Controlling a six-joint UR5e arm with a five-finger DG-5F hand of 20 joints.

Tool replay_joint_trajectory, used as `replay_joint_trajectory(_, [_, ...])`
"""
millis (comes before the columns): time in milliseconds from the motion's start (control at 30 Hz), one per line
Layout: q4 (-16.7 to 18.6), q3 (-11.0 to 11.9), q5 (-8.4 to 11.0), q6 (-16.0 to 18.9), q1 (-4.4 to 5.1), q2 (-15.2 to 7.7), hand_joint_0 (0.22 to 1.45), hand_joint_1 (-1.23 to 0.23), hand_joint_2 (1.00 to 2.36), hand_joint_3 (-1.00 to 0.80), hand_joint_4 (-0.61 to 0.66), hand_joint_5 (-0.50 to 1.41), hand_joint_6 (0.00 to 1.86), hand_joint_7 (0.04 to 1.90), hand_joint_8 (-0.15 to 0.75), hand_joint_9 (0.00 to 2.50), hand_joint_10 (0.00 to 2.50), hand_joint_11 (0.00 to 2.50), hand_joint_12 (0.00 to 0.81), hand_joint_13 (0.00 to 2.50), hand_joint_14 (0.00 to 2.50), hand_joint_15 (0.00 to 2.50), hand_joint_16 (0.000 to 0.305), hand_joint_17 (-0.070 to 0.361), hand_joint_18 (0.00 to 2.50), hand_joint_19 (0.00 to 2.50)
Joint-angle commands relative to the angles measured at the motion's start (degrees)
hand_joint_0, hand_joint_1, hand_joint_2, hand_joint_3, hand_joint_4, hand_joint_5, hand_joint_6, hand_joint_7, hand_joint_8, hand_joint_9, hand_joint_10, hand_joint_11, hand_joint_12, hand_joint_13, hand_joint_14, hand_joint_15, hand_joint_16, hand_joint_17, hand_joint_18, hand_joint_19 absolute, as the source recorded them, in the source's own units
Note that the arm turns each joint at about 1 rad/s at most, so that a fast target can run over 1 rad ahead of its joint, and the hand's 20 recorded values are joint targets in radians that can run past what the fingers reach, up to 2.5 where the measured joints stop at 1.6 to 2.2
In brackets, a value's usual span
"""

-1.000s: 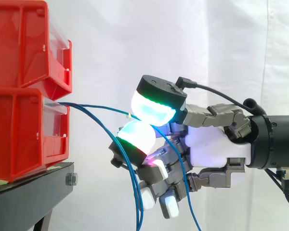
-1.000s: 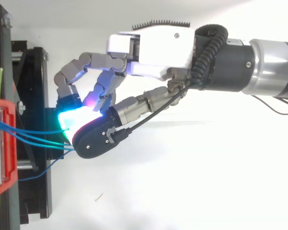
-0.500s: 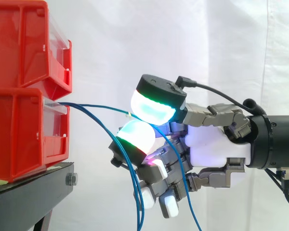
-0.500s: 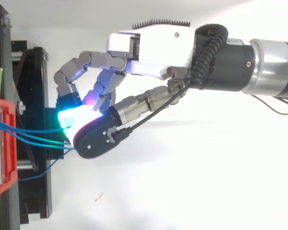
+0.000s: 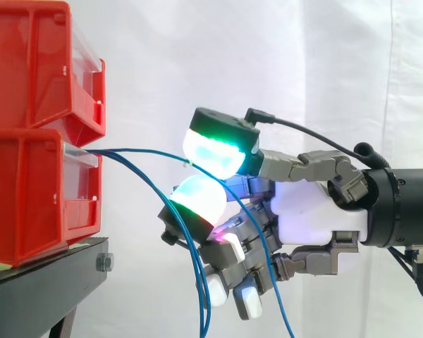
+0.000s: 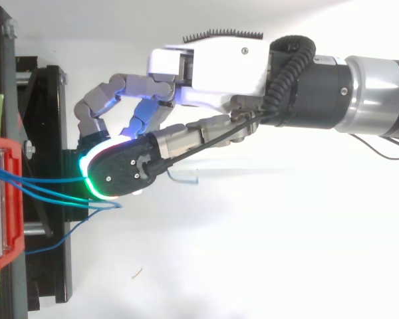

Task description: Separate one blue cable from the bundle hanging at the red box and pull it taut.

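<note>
thumb pad point(image 5: 215, 149) swings in toward the bins now and rolls over the finger pad point(image 5: 197, 198) beneath it, closing the gap. hand point(image 5: 317, 211) is curled, and those two pads pinch one blue cable point(image 5: 141, 151) between them. that cable runs nearly level, with little slack, back to the front of the lower red bin point(image 5: 35, 204). other blue cables point(image 5: 204, 310) droop from the same bin and hang down past the lower fingers. upper red bin point(image 5: 35, 63) sits stacked on top, all on the black stand point(image 5: 49, 282).
</note>
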Motion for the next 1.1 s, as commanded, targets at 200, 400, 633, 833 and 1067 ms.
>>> replay_joint_trajectory(200, [0.0,0.0,0.04,0.0,0.03,0.0,0.61,-0.66,1.02,-0.17,0.16,-0.22,0.82,1.28,0.326,0.95,0.03,1.14,0.367,0.97,0.02,0.60,0.055,0.124,0.98,0.63])
replay_joint_trajectory(400, [0.0,0.0,0.04,0.1,0.11,0.0,0.63,-0.70,1.02,-0.21,0.15,-0.22,0.84,1.26,0.325,0.94,0.03,1.13,0.363,0.97,0.02,0.60,0.055,0.124,0.99,0.62])
replay_joint_trajectory(633, [0.0,0.0,0.12,0.6,0.03,0.0,0.69,-0.78,1.02,-0.22,0.09,-0.23,0.85,1.30,0.320,0.95,0.03,1.14,0.360,0.99,0.02,0.59,0.054,0.122,1.01,0.58])
replay_joint_trajectory(833, [-0.1,0.0,0.12,1.0,0.03,0.0,0.72,-0.82,1.01,-0.32,0.11,-0.23,0.86,1.26,0.322,0.95,0.03,1.13,0.353,0.98,0.02,0.58,0.054,0.121,1.01,0.56])
replay_joint_trajectory(1067, [-0.2,0.0,0.12,1.1,0.11,0.0,0.72,-0.84,1.02,-0.29,-0.02,-0.22,0.87,1.30,0.315,1.01,0.03,1.17,0.343,0.99,0.02,0.59,0.053,0.118,1.02,0.57])
